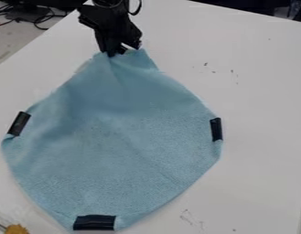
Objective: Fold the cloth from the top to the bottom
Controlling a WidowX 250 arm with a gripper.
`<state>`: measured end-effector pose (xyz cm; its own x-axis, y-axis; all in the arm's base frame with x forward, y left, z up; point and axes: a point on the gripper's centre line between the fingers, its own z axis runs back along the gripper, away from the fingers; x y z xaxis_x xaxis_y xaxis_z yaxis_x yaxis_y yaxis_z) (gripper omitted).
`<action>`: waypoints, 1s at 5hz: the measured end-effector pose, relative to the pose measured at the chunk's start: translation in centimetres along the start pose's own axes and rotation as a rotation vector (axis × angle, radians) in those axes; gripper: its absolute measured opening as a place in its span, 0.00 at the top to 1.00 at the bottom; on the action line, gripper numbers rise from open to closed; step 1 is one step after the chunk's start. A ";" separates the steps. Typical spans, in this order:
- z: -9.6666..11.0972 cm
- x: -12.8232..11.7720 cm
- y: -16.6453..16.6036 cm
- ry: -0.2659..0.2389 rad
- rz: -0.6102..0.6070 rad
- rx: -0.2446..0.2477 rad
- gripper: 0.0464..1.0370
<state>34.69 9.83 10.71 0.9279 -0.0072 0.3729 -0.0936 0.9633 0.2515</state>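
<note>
Cloth [125, 132] at the start of a top-to-bottom fold, its top end gripped between the closed jaws [118, 51] of the black arm [113, 23]. Creases fan out from the grip, and the upper part appears slightly raised; a free flap of the top edge stands just beside the jaws. Below, the blue fabric lies broadly spread on the white bench [256, 91], its bottom end near the lower border of the view. Dark strips sit at the left edge [19, 123], the right edge [216, 129] and the bottom edge [94, 222], and probably hold or mark the cloth there. Progress: the top is grasped, but no layer lies over the lower half; the lift, the carry down to the bottom strip and the release are left to do. The side strips may resist the fold if they are fixed to the bench. Open bench extends to the right of the cloth, whereas the left margin within the view is narrow. A yellow object [17, 229] lies near the lower left corner, and cables [39, 18] lie beyond the bench's upper left edge.
</note>
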 end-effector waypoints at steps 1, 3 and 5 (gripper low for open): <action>2.8 -3.1 -1.7 0.036 0.067 -0.046 0.98; 6.1 -8.8 -5.3 0.106 0.151 -0.084 0.98; 4.1 -14.4 -7.6 0.217 0.211 -0.143 0.98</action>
<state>20.56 1.48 7.06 0.9500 0.2392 0.2008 -0.2547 0.9654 0.0551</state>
